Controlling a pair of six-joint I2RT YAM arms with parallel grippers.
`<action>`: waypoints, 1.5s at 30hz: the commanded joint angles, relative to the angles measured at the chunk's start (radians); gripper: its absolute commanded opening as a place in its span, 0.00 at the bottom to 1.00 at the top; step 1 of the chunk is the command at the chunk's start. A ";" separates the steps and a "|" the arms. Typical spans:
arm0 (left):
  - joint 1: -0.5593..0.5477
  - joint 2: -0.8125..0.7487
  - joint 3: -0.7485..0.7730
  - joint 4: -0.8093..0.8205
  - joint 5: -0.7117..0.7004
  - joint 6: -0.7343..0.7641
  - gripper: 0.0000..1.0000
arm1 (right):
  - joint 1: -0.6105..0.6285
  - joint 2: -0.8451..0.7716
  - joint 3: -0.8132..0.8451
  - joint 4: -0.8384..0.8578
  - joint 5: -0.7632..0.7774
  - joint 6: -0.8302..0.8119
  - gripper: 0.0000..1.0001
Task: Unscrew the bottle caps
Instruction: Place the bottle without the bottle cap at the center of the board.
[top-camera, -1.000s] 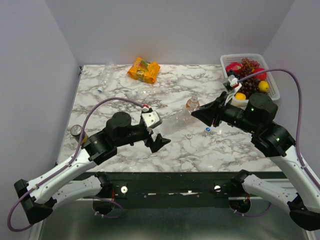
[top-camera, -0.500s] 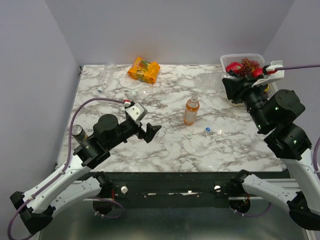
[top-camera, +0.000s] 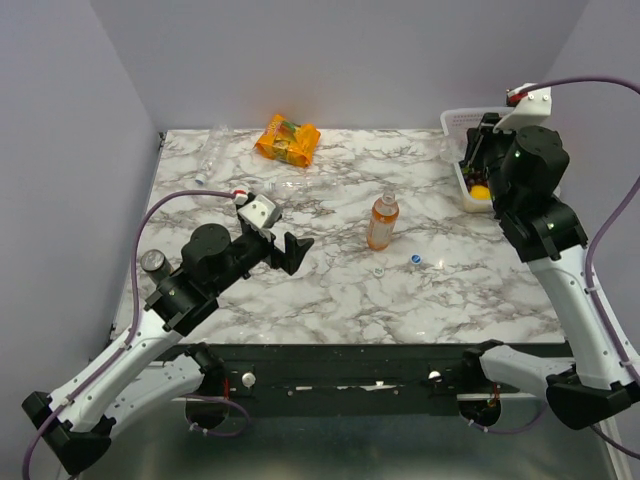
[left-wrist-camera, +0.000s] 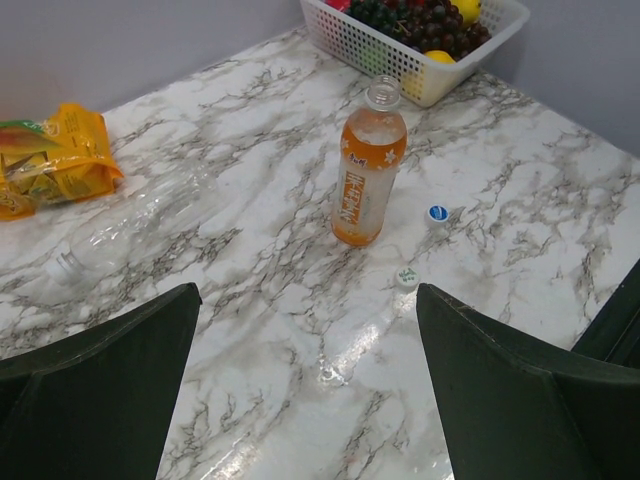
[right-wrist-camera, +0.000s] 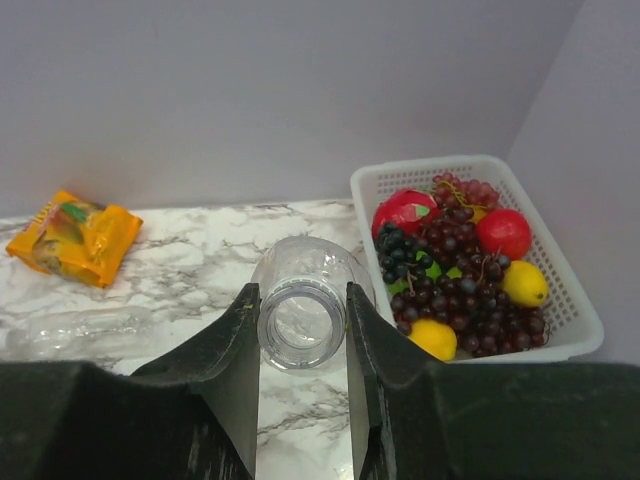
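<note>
The right pincer (right-wrist-camera: 300, 300) is clamped on a clear bottle (right-wrist-camera: 305, 262), up by the far right corner of the worktop (top-camera: 450, 300), near the basket (right-wrist-camera: 500, 350). The bottle's mouth is open. Its thin, smooth plastic looks squashy, so I think it should be set down softly and standing up.

The left pincer (top-camera: 293, 252) is spread apart. A blue cap (left-wrist-camera: 437, 213) and a white cap (left-wrist-camera: 405, 277), both small and round, lie mid-worktop by the orange bottle (left-wrist-camera: 365, 180).
</note>
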 joint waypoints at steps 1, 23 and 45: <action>0.006 -0.003 0.007 0.009 -0.022 -0.007 0.99 | -0.096 0.019 -0.037 0.015 -0.120 0.048 0.01; 0.037 0.069 0.036 -0.035 -0.030 -0.043 0.99 | -0.236 0.027 -0.380 0.020 -0.430 0.197 0.01; 0.039 0.104 0.038 -0.040 -0.030 -0.038 0.99 | -0.150 0.110 -0.417 -0.017 -0.335 0.187 0.01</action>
